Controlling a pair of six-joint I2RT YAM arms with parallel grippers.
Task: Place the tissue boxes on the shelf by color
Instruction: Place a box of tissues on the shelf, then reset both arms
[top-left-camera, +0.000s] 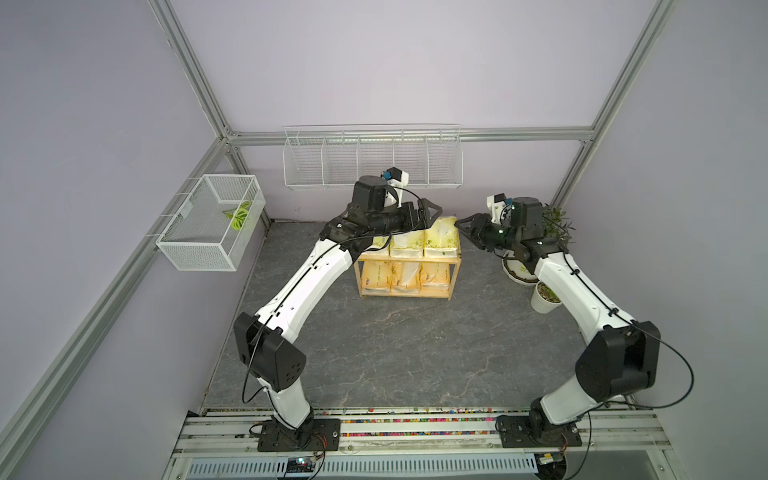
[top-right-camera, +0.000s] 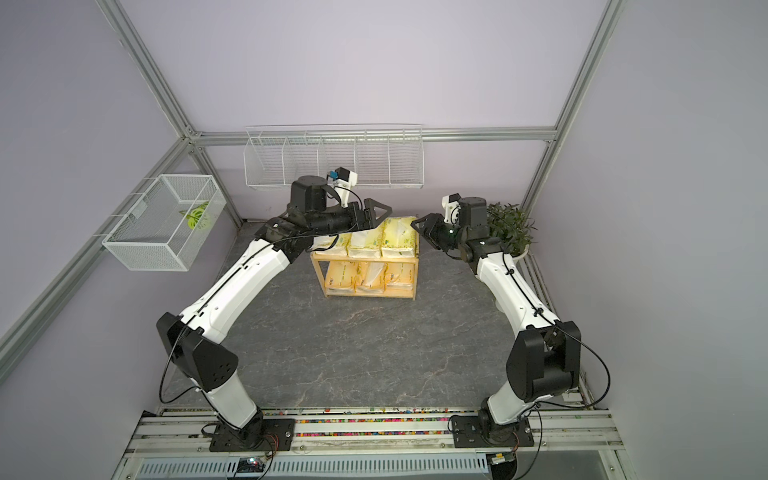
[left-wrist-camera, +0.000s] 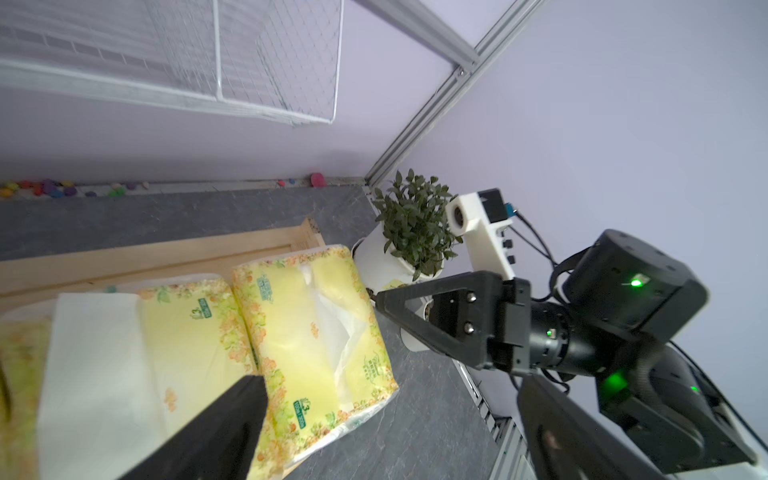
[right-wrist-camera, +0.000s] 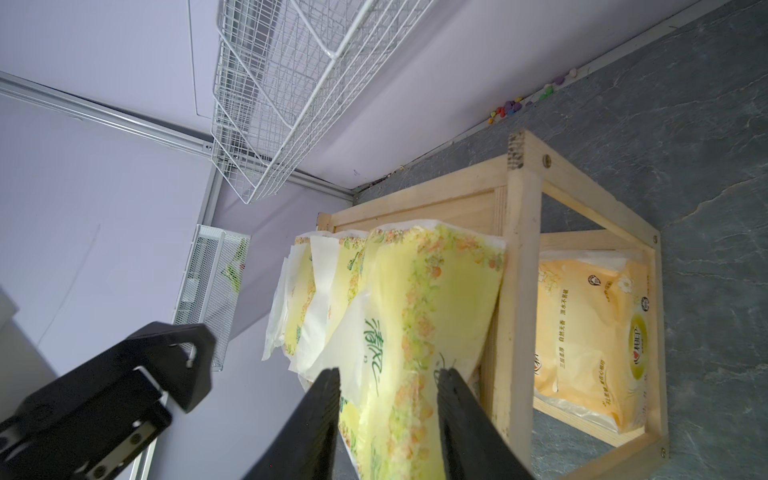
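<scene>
The wooden shelf (top-left-camera: 409, 259) (top-right-camera: 365, 260) stands at the back middle. Three pale yellow-green tissue boxes (top-left-camera: 442, 237) (left-wrist-camera: 307, 332) (right-wrist-camera: 415, 311) lie side by side on its top tier, some with white tissue (left-wrist-camera: 95, 374) sticking out. Three orange-yellow ones (top-left-camera: 405, 276) (right-wrist-camera: 590, 332) fill the lower tier. My left gripper (top-left-camera: 434, 214) (left-wrist-camera: 390, 382) hovers wide open over the top row, holding nothing. At the right end of that row, my right gripper (top-left-camera: 459, 224) (right-wrist-camera: 390, 382) has its jaws partly apart, and the end box shows between its fingertips (right-wrist-camera: 328, 390).
A white wire wall rack (top-left-camera: 372, 162) hangs behind the shelf, close above both wrists. A white mesh basket (top-left-camera: 212, 224) with a leaf hangs on the left wall. A potted plant (top-left-camera: 557, 224) and a small white plant pot stand under my right arm.
</scene>
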